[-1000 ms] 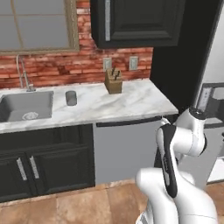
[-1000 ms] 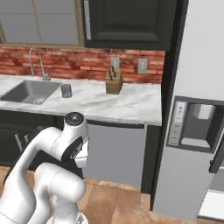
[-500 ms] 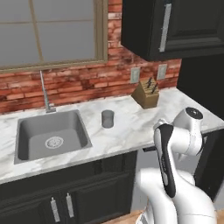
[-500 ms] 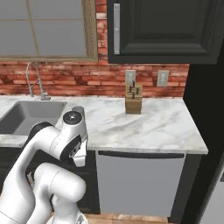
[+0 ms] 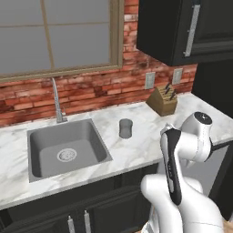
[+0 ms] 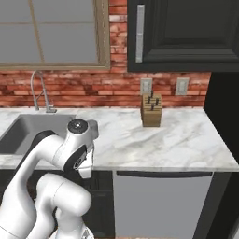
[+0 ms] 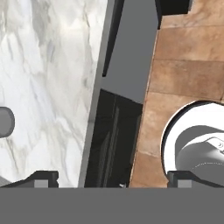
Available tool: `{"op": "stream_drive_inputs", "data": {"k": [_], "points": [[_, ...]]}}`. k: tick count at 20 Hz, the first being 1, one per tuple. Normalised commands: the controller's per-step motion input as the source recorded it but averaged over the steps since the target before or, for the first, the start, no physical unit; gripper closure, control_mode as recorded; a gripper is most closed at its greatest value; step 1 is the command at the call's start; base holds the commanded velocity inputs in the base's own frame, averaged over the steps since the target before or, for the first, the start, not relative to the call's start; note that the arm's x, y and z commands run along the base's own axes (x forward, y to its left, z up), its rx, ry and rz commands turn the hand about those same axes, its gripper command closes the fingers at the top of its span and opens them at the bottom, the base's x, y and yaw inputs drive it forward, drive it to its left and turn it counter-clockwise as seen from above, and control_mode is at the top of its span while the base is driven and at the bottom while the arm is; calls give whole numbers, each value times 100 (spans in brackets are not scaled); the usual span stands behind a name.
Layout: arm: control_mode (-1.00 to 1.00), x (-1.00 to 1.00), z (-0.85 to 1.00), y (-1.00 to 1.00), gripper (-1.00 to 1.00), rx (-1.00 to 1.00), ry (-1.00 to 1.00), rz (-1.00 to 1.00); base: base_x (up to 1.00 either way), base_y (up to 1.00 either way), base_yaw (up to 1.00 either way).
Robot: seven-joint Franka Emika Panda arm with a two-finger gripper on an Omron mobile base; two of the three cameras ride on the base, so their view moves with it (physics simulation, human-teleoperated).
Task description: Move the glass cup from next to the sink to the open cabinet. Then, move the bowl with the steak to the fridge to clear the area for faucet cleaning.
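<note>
A: Where is the glass cup [image 5: 125,128] standing?
B: Upright on the bench [image 5: 145,141], just beside the sink [image 5: 66,152].
A: And the pincer [image 7: 111,177]?
B: Spread wide, gripping nothing. Glass looks light, slippery, breakable; I'm suggesting mid-wall.

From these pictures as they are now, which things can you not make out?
- Glass cup: cut by the left edge in the hand view; the arm covers its place in the right base view.
- Wall cabinet: top cut off, its inside hidden by the closed door in both base views.
- Gripper: just the tips clear the bottom band in the hand view.
</note>
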Motion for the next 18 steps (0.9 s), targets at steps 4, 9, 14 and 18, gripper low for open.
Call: {"op": "stream_drive_inputs", "data": {"k": [4, 9, 14, 18], "points": [[100, 0, 0, 0, -100, 0, 0, 0, 47, 0, -5], [100, 0, 0, 0, -100, 0, 0, 0, 37, 6, -3], [100, 0, 0, 0, -100, 0, 0, 0, 5, 0, 0], [100, 0, 0, 0, -100, 0, 0, 0, 44, 2, -4]]}}
